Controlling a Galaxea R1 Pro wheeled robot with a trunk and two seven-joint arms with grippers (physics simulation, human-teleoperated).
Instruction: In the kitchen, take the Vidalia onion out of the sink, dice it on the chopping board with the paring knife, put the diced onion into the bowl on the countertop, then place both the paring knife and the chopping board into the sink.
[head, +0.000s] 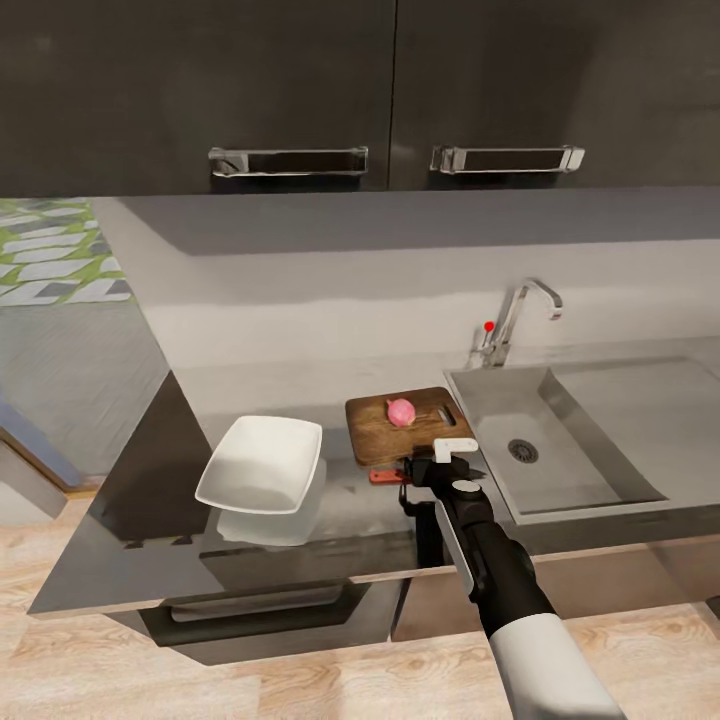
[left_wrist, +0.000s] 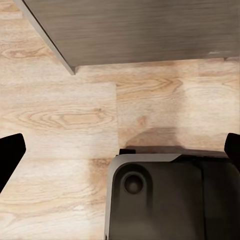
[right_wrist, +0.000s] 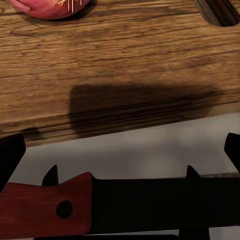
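while the paring knife (right_wrist: 100, 207) lies between its fingers, the right claw (head: 447, 466) is open and not gripping.

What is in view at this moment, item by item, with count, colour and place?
onion: one, pink, on the chopping board.
chopping board: one, dark brown wood, on the countertop between bowl and sink.
paring knife: one, red handle and dark blade, on the countertop by the board's front edge.
bowl: one, white, on the countertop to the board's left.
countertop: one, dark grey, glossy.
sink: one, steel, at the right, with a dark drain.
tap: one, chrome, behind the sink.
wall cabinets: two doors, dark grey, overhead.
floor: light wood.
right gripper: one, black and white, over the knife, open.
left gripper: dark fingertips, over the floor, open.
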